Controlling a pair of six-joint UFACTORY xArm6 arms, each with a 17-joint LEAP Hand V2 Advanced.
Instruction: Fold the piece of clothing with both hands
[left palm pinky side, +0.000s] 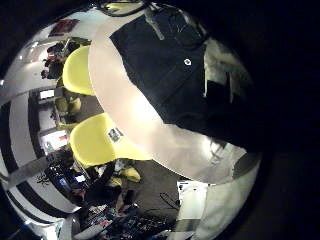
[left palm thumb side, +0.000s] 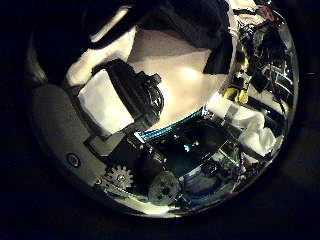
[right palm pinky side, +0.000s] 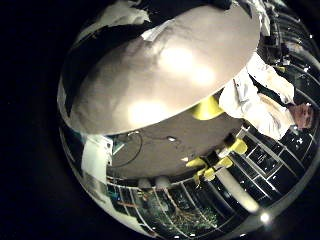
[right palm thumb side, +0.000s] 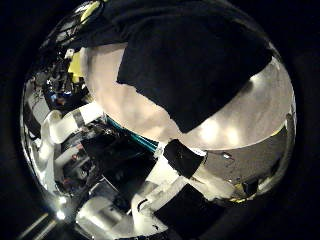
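Observation:
No outside view is given. A dark piece of clothing lies spread on the pale table, with a small round snap showing on it. The left palm looks down on it from some way above. The left hand's own fingers reach over the table, relaxed and holding nothing, and the clothing lies beyond them. The clothing fills much of the right thumb side view. A right-hand finger hangs just off the cloth's edge without touching it. The right little finger side view shows mostly bare table.
The table's edge runs close beside the clothing, with two chairs beyond it. Shelving and equipment stand past the table on the right hand's side. Bare table lies next to the cloth.

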